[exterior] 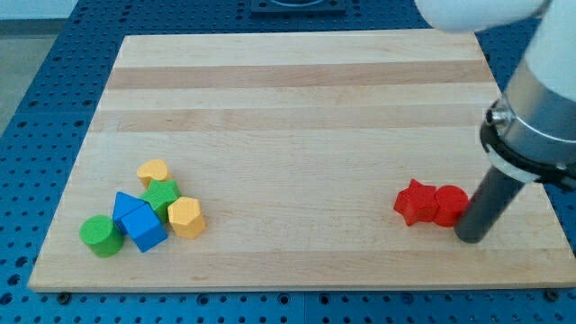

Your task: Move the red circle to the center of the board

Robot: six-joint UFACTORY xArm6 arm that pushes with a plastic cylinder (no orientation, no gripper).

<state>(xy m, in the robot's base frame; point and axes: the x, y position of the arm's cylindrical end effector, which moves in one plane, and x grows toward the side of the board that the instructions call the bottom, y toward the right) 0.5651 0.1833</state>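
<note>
The desk [297, 99] is the largest thing here, a pale wooden board of glued strips that fills most of the view and lies on a blue perforated surface showing at every edge; little of the room can be seen beyond a pale floor strip at the view's top left. Next in size is the arm, its white and grey body entering from the view's top right and narrowing to the dark rod. There is no tool to spread or press together, only that rod, and my tip [470, 238] sits on the board at the view's lower right, touching or just beside the red circle [451, 205] on its right side. The red circle itself stands near the right edge, touching a red star-shaped block [414, 202] on its left, so both are well apart from the board's centre. By my reading the task is barely begun: the push toward the centre is all left to do. At the view's lower left lies a tight cluster: a blue cube [144, 225], a blue block [127, 205], a yellow hexagon [185, 217], a green cylinder [99, 234], a green block [162, 194] and a yellow heart [154, 171].
</note>
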